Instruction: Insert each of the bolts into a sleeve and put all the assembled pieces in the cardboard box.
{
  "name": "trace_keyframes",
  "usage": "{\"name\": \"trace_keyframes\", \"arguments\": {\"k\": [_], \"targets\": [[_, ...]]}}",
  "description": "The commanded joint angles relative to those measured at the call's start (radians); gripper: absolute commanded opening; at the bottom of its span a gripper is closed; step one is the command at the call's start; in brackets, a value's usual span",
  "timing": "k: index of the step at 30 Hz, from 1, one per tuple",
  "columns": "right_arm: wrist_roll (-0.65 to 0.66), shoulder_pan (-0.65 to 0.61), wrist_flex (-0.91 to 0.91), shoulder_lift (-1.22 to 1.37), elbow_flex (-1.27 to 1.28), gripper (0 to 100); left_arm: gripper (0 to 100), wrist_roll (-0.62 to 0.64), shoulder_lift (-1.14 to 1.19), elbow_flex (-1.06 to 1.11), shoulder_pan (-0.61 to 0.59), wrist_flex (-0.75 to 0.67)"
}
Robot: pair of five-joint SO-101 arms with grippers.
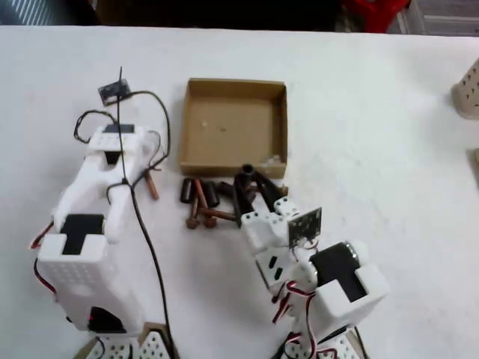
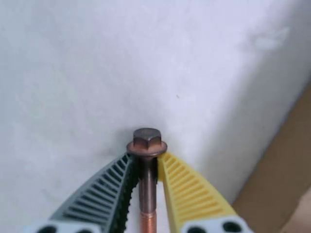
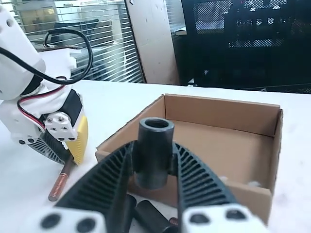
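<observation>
My left gripper is shut on a copper bolt, gripped just under its hex head between a grey and a yellow finger. In the high view this bolt hangs over the table just left of the cardboard box. My right gripper is shut on a black sleeve, held upright with its bore open upward, right in front of the box's near wall. From above, the right gripper sits by the box's near right corner. Loose sleeves and bolts lie between the arms.
The box's floor holds nothing but small specks. The left arm's black cable runs down the table. In the right wrist view, the left gripper's yellow finger and its bolt stand close by. A pale object sits at the far right edge.
</observation>
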Motion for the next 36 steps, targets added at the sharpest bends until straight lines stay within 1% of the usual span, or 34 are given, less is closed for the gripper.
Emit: {"name": "trace_keyframes", "arguments": {"k": [1,5,9,13,16,19,23,29,32,36], "targets": [[-0.002,0.002,0.001,0.001,0.008,1.6,2,-0.003,-0.07,-0.002,0.033,-0.015],[-0.002,-0.045,0.065,0.001,0.008,1.7,2,-0.003,-0.113,0.002,0.093,-0.015],[0.0,-0.068,0.13,0.001,0.002,1.7,2,-0.009,-0.249,0.051,0.134,-0.021],[0.0,-0.068,0.133,0.001,-0.003,1.7,2,-0.011,-0.397,0.112,0.14,-0.028],[0.0,-0.067,0.134,0.001,-0.005,1.7,2,-0.011,-0.489,0.167,0.14,-0.072],[0.0,-0.068,0.134,0.001,-0.005,1.7,2,-0.011,-0.582,0.239,0.143,-0.144],[0.0,-0.068,0.136,0.001,-0.009,1.8,2,-0.011,-0.719,0.347,0.177,-0.258],[0.0,-0.068,0.136,0.001,-0.009,1.8,2,-0.011,-0.94,0.54,0.262,-0.434],[0.0,-0.068,0.136,0.001,-0.009,1.8,2,-0.011,-1.056,0.664,0.305,-0.555],[0.0,-0.068,0.136,0.001,-0.009,1.8,2,-0.011,-1.211,0.852,0.364,-0.787]]}}
